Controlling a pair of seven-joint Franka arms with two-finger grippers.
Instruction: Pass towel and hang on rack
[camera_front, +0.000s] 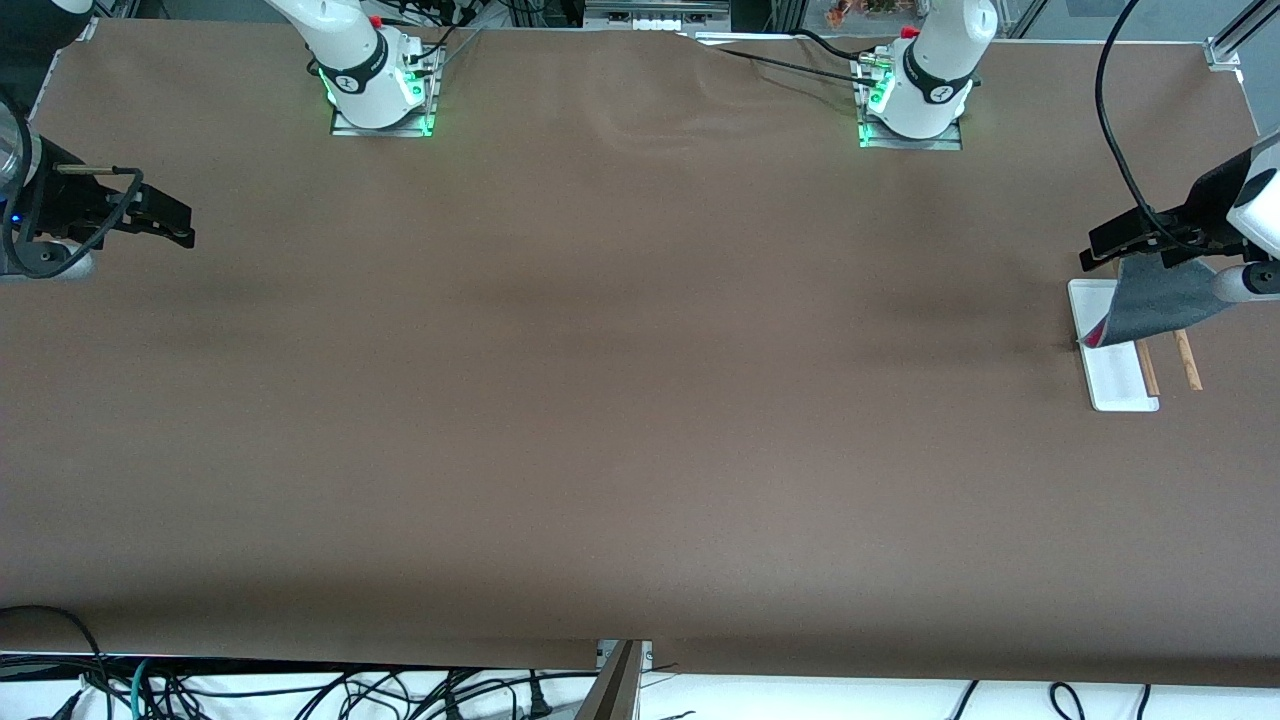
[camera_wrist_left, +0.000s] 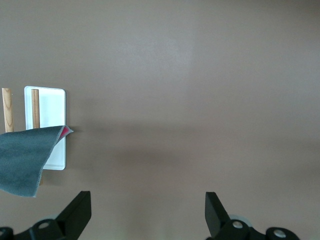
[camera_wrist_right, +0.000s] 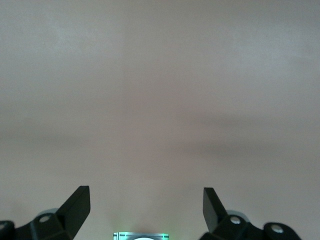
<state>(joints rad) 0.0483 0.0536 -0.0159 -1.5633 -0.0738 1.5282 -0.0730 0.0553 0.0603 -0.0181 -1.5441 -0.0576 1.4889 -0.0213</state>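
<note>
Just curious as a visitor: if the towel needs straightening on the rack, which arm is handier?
Left. The left gripper hangs open well above the rack, where the towel drapes; the right gripper waits open at the table's right-arm end.

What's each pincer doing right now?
Left pincer: open, empty; towel draped on the rack.
Right pincer: open, empty.

The brown table cloth (camera_front: 620, 380) lies bare between the two arm bases and along the edge nearest the front camera, leaving open passage there. At the left arm's end stands the rack with flat white base and two thin brown wooden rods (camera_front: 1120, 375), and the dark grey, pinkish-red-backed towel (camera_front: 1160, 305) drapes over its part farther from the camera. The left arm's black two-finger gripper (camera_front: 1120, 240), fingers spread, hangs well above that towel, while the right arm's black two-finger gripper (camera_front: 170, 220), also spread, waits over the right arm's end.
</note>
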